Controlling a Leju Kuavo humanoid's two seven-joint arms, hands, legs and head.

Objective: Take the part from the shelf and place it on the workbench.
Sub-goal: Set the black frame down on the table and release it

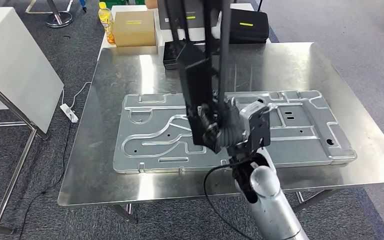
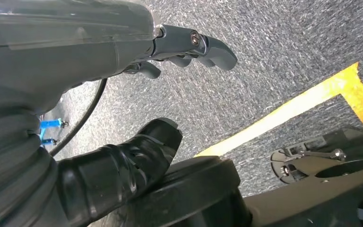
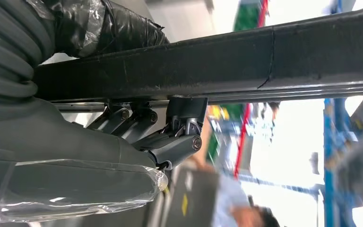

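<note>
One part: a long black frame-shaped part (image 1: 200, 75) rises from the right hand toward 12 o'clock in the head view; its upper end is cut off by the frame edge.
Hidden: the black part covers the middle of the stamped sheet-metal panel (image 1: 150, 135) and much of the right hand's fingers; the exact form of the part's lower end is hard to make out.
Right hand: the right hand (image 1: 240, 127) is closed around the black part, over the panel near the centre of the head view; in the right wrist view its dark fingers (image 3: 170, 142) wrap under the frame and its thumb lies along the other side.
Left hand: the left hand (image 2: 137, 109) holds nothing, fingers (image 2: 212, 47) and thumb apart, above grey carpet (image 2: 274, 61) with a yellow tape line (image 2: 288, 111).
Surface: the steel surface (image 1: 105, 180) carries the panel lying flat across its middle.
Beyond the surface, 11 to 12 o'clock: a cardboard box (image 1: 134, 27), a yellow bottle (image 1: 106, 20) beside it, and a black case (image 1: 249, 25).
Floor, 9 o'clock: a white power strip (image 1: 69, 112) with its cable.
Blurred: the background of the right wrist view is bright and out of focus; a person shows there, indistinct.
</note>
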